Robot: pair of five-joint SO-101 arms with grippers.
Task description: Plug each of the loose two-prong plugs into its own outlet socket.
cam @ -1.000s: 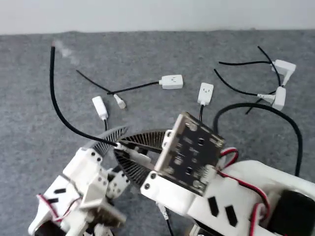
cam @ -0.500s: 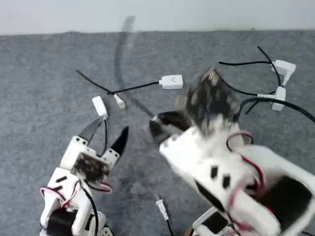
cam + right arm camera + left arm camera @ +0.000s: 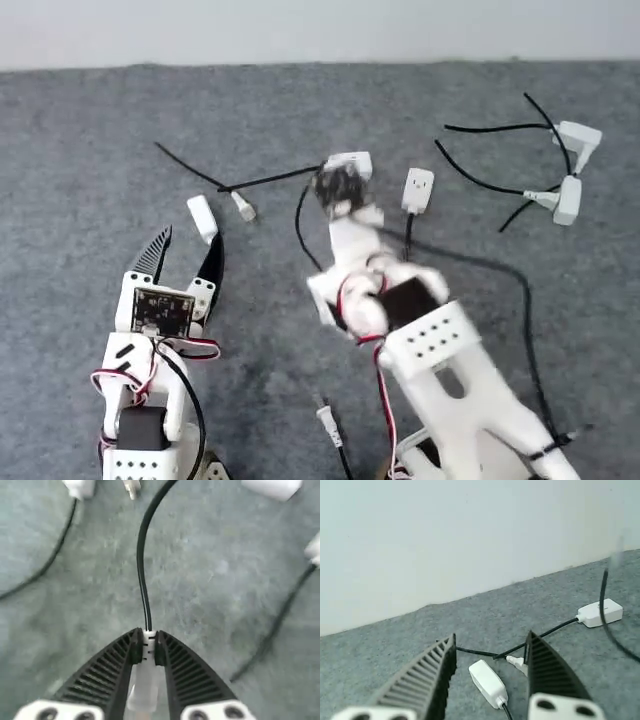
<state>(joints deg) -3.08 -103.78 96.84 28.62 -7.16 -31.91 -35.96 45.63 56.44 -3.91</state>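
A two-prong plug (image 3: 144,690) is pinched in the right tool (image 3: 145,641), apparently just at six o'clock of an outlet socket (image 3: 350,166). Prongs must be aligned next. The left tool (image 3: 491,636) is spread.

Rough felt-like cloth covers the bench (image 3: 80,150). The outlet socket (image 3: 417,190) and plug (image 3: 144,687) are smooth white plastic; the left gripper (image 3: 491,639) is ribbed, matt black.

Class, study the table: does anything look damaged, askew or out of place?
Nothing looks damaged or spilled. One loose plug lies apart from the rest, between the arms' bases, far from the sockets. The right gripper is shut on a second plug.
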